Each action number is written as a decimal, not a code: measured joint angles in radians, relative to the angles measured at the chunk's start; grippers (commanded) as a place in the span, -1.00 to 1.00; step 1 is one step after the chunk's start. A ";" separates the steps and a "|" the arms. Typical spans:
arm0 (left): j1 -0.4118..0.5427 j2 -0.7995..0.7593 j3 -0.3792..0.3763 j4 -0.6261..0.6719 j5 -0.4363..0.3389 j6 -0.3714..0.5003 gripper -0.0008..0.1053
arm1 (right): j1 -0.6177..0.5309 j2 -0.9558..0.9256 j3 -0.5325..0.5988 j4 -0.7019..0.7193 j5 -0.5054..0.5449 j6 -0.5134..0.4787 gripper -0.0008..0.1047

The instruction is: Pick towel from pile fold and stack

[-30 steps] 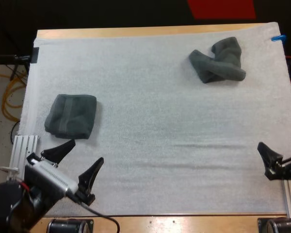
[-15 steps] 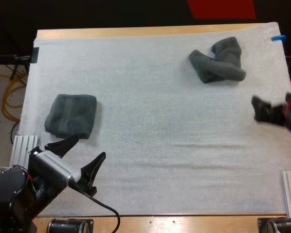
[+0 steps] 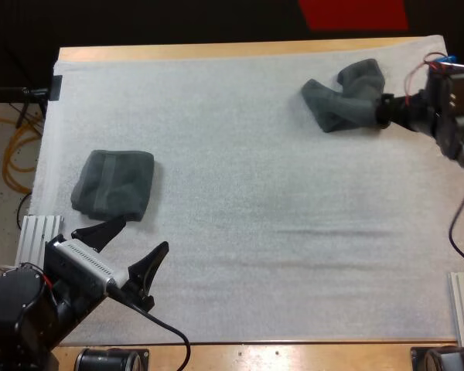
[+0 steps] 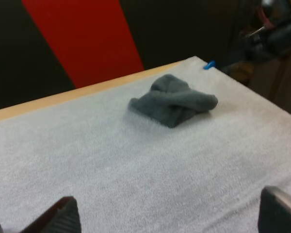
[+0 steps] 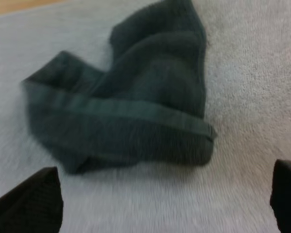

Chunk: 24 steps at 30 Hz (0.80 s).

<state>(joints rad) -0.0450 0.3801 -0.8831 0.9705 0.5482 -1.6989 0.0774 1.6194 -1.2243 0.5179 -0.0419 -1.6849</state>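
Just at an edge of the crumpled towel [image 3: 344,99], right end effector [image 3: 383,109] gapes.

One crumpled towel [image 3: 345,103], one folded towel [image 3: 113,184].

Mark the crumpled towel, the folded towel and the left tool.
Crumpled dark grey-green cloth towel [image 3: 346,108], high view, middle of its bundle.
Folded dark grey-green cloth towel [image 3: 114,184], high view, centre of its top face.
Left tool [image 3: 141,235], high view, midway between its fingertips.
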 measured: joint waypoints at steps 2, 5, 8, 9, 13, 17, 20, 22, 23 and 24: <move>0.000 0.000 0.000 0.000 0.000 -0.001 0.36 | 0.000 0.076 -0.038 -0.015 0.013 0.034 0.60; 0.000 0.000 0.000 0.000 0.001 -0.003 0.36 | 0.000 0.189 -0.090 -0.025 0.027 0.096 0.60; 0.000 0.000 0.000 0.000 0.001 -0.013 0.36 | 0.000 0.276 -0.132 -0.025 0.032 0.142 0.60; 0.000 0.000 0.000 0.000 0.001 -0.016 0.36 | 0.000 0.301 -0.142 -0.025 0.032 0.157 0.60; 0.000 0.000 0.000 0.000 0.001 -0.021 0.36 | 0.000 0.353 -0.161 -0.028 0.032 0.199 0.35; 0.000 0.000 0.000 0.000 0.001 -0.021 0.36 | 0.000 0.365 -0.161 -0.029 0.032 0.224 -0.35; 0.000 0.000 0.000 0.000 0.001 -0.021 0.36 | -0.001 0.376 -0.165 -0.035 0.020 0.252 -0.80; 0.000 0.000 0.000 0.000 0.001 -0.021 0.36 | -0.003 0.385 -0.165 -0.038 -0.030 0.267 -0.98; 0.000 0.000 0.000 0.000 0.001 -0.021 0.36 | -0.003 0.388 -0.165 -0.037 -0.048 0.270 -0.99; 0.000 0.000 0.000 0.000 0.001 -0.021 0.36 | -0.003 0.391 -0.165 -0.037 -0.061 0.272 -0.99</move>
<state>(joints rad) -0.0450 0.3801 -0.8831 0.9705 0.5495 -1.7197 0.0747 2.0103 -1.3895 0.4807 -0.1034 -1.4129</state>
